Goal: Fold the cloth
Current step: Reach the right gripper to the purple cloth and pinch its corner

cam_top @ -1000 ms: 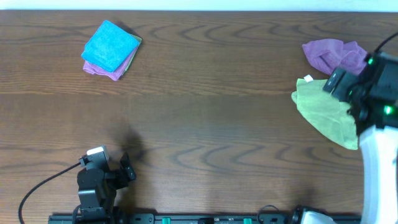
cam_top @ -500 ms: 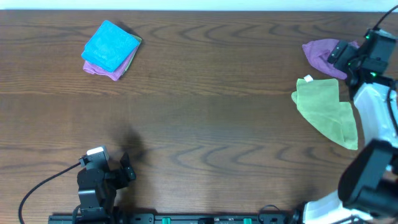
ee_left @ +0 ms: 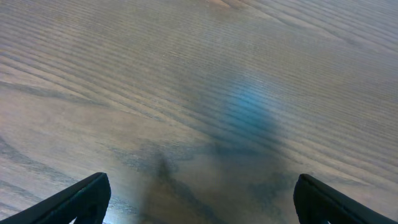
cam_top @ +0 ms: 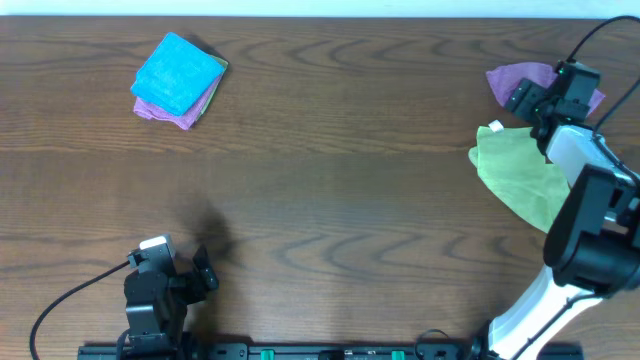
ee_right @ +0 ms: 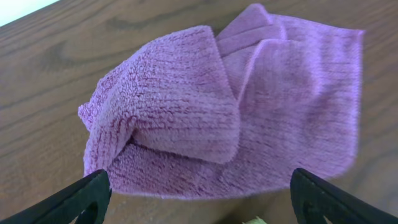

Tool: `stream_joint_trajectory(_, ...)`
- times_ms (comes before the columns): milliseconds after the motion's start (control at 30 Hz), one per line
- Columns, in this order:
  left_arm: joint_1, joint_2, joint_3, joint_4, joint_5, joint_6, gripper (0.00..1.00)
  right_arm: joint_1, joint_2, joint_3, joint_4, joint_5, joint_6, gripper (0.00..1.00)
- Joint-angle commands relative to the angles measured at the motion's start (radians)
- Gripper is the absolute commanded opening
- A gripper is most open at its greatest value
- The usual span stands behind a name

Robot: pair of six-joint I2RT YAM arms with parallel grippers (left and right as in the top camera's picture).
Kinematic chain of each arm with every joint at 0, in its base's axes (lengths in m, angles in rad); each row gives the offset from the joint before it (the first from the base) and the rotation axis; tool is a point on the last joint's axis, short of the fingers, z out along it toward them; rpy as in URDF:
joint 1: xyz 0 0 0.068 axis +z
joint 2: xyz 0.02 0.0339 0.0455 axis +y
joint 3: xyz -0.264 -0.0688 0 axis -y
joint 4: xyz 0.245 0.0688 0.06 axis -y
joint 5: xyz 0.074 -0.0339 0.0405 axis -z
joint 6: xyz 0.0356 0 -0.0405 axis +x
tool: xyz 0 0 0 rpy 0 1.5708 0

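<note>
A dark wood-grain table (cam_top: 350, 160) is seen from above. The cloth (cam_top: 522, 76), a lilac-purple terry towel, is found at the far right corner, lying crumpled on the tabletop. In the right wrist view, one corner is seen folded over the middle in a thick flap, and a flatter single layer is spread out to the right.

The right gripper (ee_right: 202, 198) is held low, just near of the cloth. Its two black fingertips (ee_right: 87, 196) are spread wide apart at the lower corners of that view, and nothing is pinched between them.

Just near of the lilac towel, a lime-green cloth (cam_top: 520, 175) with a small white tag (cam_top: 494, 127) is laid flat, partly hidden by the right arm.

At the far left, a bright blue cloth (cam_top: 178, 72) is stacked on a purple cloth (cam_top: 165, 110).

The left gripper (ee_left: 199, 200) is parked at the near left edge. Its claw is spread wide over bare wood and nothing is held.
</note>
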Motion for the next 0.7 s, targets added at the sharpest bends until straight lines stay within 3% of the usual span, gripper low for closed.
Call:
stream_joint_trajectory(0,0.005,-0.008,-0.020,-0.009,-0.009,0.014,0.95,-0.008,0.031,0.018,0.032,-0.037,0.004,0.90)
stream_joint_trajectory(233,0.005,-0.008,-0.020,-0.009,-0.009,0.014,0.95,-0.008,0.089,0.018,0.097,-0.074,0.007,0.84)
stream_joint_trajectory(333,0.005,-0.008,-0.020,-0.009,-0.009,0.014,0.95,-0.008,0.100,0.018,0.113,-0.081,0.007,0.73)
stream_joint_trajectory(667,0.005,-0.008,-0.020,-0.009,-0.009,0.014,0.95,-0.007,0.098,0.034,0.172,-0.143,-0.029,0.04)
